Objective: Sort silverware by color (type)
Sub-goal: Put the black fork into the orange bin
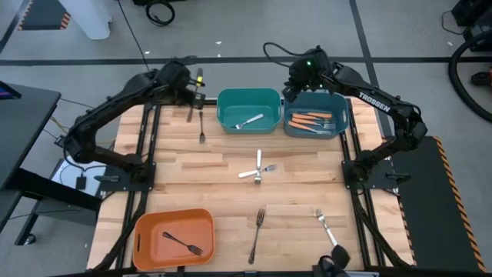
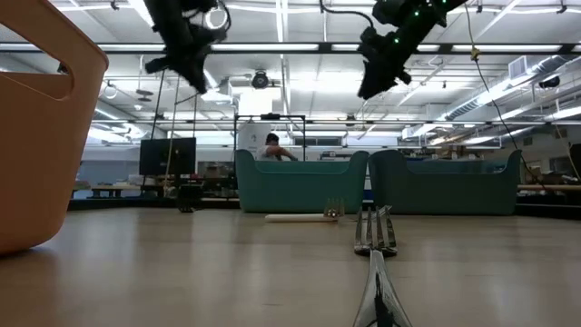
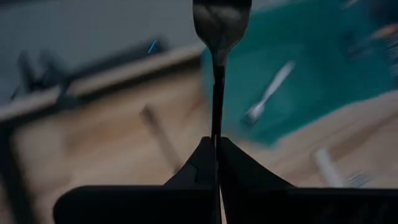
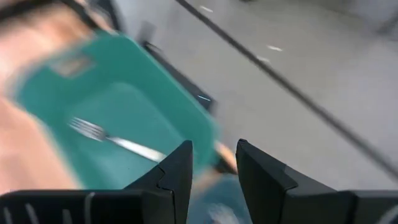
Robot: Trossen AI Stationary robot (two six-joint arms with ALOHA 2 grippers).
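A fork (image 2: 375, 245) lies closest to the low camera, tines pointing away, on the bare worktop (image 1: 192, 173).

Sorting looks partly done. The orange-handled forks (image 1: 311, 119) lie together in the grey-blue bin (image 1: 342, 115), one white-handled fork (image 1: 248, 121) lies in the teal bin (image 1: 231, 98), and one dark fork (image 1: 182, 243) lies in the orange bin (image 1: 146, 227). Loose on the worktop are a crossed pair of white-handled forks (image 1: 257, 169) at its middle, a dark fork (image 1: 257, 233) and a pale fork (image 1: 323, 225) nearer the front edge, and another dark fork (image 1: 201, 127) near the left arm. So about half seems left.

The left gripper (image 1: 192, 96) hangs over the back left corner, its jaws closed on the stem of a dark fork (image 3: 217, 74) held tines outward. The right gripper (image 1: 292, 86) hovers between the teal and grey-blue bins, jaws apart and empty.

Only the left wrist view shows the held fork clearly; from above it is hardly visible. Only the high view shows what each bin holds. The low view hides the bins' contents but shows both arms raised well above the worktop, and a person (image 2: 272, 145) far behind.
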